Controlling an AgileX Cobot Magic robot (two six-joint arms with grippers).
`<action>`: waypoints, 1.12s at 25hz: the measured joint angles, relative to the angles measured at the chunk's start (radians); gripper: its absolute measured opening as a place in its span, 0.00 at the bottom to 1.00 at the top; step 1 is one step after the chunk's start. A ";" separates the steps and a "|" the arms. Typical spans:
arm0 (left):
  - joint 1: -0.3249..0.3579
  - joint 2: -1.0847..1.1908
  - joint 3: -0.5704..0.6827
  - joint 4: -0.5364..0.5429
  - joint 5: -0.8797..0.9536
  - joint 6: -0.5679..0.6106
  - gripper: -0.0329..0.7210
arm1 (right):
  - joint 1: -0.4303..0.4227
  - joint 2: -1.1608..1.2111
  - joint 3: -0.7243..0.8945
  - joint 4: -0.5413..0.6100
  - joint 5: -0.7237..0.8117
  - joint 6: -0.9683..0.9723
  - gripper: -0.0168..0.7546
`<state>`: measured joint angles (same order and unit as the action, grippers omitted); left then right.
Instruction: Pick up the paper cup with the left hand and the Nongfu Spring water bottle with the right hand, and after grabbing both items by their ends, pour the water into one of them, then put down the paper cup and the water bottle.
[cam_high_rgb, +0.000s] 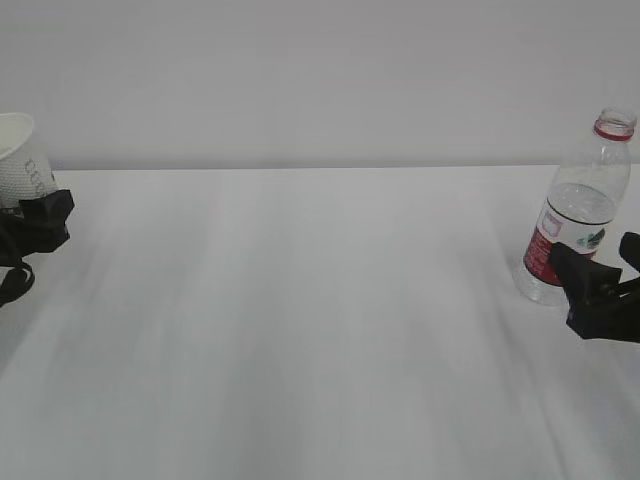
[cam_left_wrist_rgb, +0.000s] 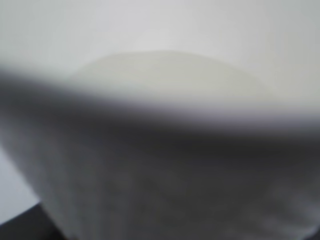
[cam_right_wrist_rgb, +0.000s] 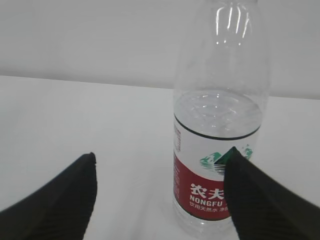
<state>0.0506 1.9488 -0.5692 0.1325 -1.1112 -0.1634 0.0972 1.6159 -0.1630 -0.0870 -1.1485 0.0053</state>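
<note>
The white paper cup (cam_high_rgb: 18, 160) stands at the far left. My left gripper (cam_high_rgb: 35, 215) is at its lower wall, one black finger (cam_high_rgb: 52, 208) lying against it. In the left wrist view the blurred paper cup (cam_left_wrist_rgb: 165, 175) fills the frame, its inside bottom showing, and the fingertips show at the bottom corners. The uncapped Nongfu Spring water bottle (cam_high_rgb: 580, 205) stands upright at the far right, with water (cam_right_wrist_rgb: 217, 115) up to about half its height. My right gripper (cam_right_wrist_rgb: 163, 152) is open just in front of the water bottle (cam_right_wrist_rgb: 210, 190). Its right finger (cam_right_wrist_rgb: 260, 195) overlaps the red label, and the left one is well clear.
The white table (cam_high_rgb: 320, 330) stretches between the two arms, with a plain pale wall (cam_high_rgb: 320, 80) behind its far edge. The cup and the bottle each sit close to a side edge of the exterior view.
</note>
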 joint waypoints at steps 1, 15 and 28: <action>0.000 0.005 -0.002 0.000 0.000 0.000 0.72 | 0.000 0.000 0.000 0.000 0.000 0.000 0.79; 0.000 0.059 -0.077 0.000 0.002 0.000 0.72 | 0.000 0.000 0.000 0.000 0.000 0.002 0.79; 0.000 0.124 -0.108 0.000 0.004 0.000 0.72 | 0.000 0.000 0.000 0.000 0.000 0.002 0.79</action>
<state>0.0506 2.0724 -0.6775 0.1325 -1.1072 -0.1634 0.0972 1.6159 -0.1630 -0.0870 -1.1485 0.0073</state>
